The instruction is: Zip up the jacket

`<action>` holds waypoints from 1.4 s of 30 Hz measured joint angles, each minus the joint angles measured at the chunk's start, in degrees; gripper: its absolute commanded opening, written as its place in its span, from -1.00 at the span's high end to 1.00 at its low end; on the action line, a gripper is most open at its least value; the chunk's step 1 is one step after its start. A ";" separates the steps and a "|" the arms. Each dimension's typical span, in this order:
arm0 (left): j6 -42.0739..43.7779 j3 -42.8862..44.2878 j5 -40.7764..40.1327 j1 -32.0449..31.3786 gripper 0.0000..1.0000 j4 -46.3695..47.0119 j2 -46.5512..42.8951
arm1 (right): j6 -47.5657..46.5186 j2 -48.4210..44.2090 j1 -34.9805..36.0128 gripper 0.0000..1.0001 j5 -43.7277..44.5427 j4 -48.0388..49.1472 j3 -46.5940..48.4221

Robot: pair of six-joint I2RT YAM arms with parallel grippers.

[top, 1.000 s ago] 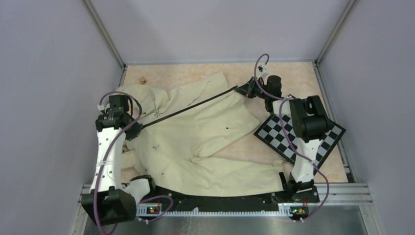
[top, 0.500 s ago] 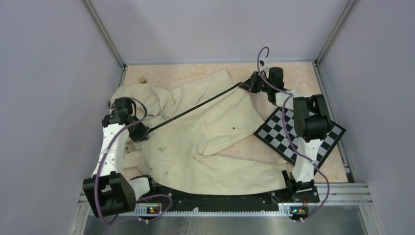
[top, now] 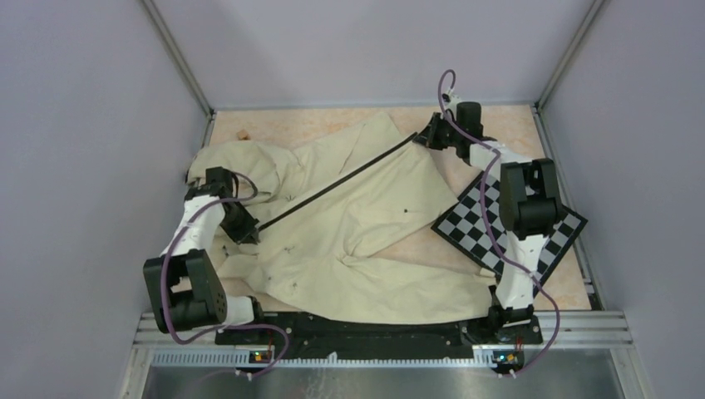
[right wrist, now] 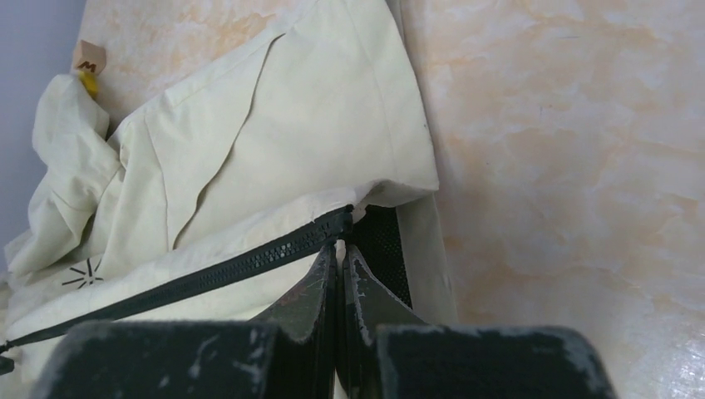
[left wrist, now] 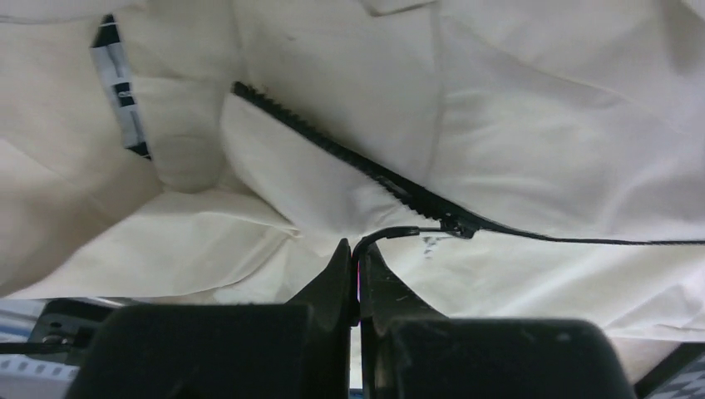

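A peach, marble-patterned tabletop (top: pixel 283 122) sits boxed in by three plain, pale lilac-grey walls: one along its left edge (top: pixel 83 166), one along the far edge (top: pixel 374 50) and one along the right edge (top: pixel 648 125). Slanted aluminium struts (top: pixel 176 56) rise from the two far corners. A ribbed metal rail (top: pixel 590 322) runs along the near edge, with a dull steel sheet (top: pixel 399 384) below it. The light is soft and even, with faint shadows.

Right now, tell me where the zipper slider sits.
In the left wrist view the zipper slider sits just right of centre on the jacket, its pull pinched in the left gripper's shut jaws; from above, that is the zipper's left end.
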 measured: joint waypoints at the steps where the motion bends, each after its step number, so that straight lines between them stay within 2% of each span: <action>1: -0.42 0.00 -0.59 0.13 1.00 -0.15 0.61 | -0.09 0.26 -0.04 1.00 0.35 0.02 0.17; 5: -3.52 0.00 -2.84 4.33 1.00 -1.86 0.55 | -0.17 2.19 -0.28 1.00 0.74 -0.04 0.33; 11: -7.19 0.87 -5.20 20.48 1.00 -7.02 -4.92 | 0.44 4.00 -1.25 1.00 -0.59 -0.17 0.31; 18: -8.72 3.91 -4.17 23.47 0.98 -10.75 -7.13 | 0.87 3.98 -1.31 1.00 -3.19 1.07 0.31; 19: -8.87 3.87 -4.20 23.47 0.90 -10.78 -7.32 | 0.76 3.98 -1.40 0.88 -3.61 1.18 0.31; 20: -9.07 3.87 -4.37 23.54 0.77 -10.75 -7.72 | 0.57 4.00 -1.46 0.62 -4.09 1.25 0.31; 22: -8.98 3.89 -5.88 23.61 0.35 -10.67 -9.14 | -0.44 3.98 -1.64 0.16 -4.46 1.31 0.31; 23: -8.92 3.98 -8.17 23.85 0.15 -10.34 -10.16 | -0.98 3.98 -2.05 -0.01 -3.82 1.51 0.35; 25: -8.98 5.22 -13.07 24.98 -0.26 -9.64 -12.52 | -2.36 3.98 -3.45 -0.24 -2.47 1.55 0.37; 26: -8.63 6.03 -14.67 25.27 -0.49 -9.42 -13.33 | -3.06 3.93 -4.13 -0.31 -1.57 1.27 0.42; 27: -8.72 6.97 -16.33 25.35 -0.64 -8.98 -14.10 | -3.93 3.80 -4.63 -0.33 -0.28 0.59 0.46; 29: -8.31 8.46 -18.45 24.87 -0.87 -7.34 -15.56 | -5.77 3.06 -5.38 -0.33 3.10 -2.08 0.48; 31: -7.56 9.42 -19.04 23.17 -0.97 -5.81 -16.65 | -7.50 1.33 -5.01 -0.33 6.45 -5.68 0.50; 34: -5.53 10.03 -17.94 18.51 -0.98 -3.23 -17.57 | -9.29 -2.58 -3.17 -0.38 10.32 -10.62 0.50; 37: -2.01 10.12 -15.37 10.58 -0.97 0.37 -19.39 | -10.58 -8.46 -0.02 -0.60 13.42 -15.37 0.46; 42: 4.20 9.62 -5.70 -0.59 -0.97 8.52 -24.98 | -10.64 -23.93 7.72 -0.63 16.87 -22.03 -2.21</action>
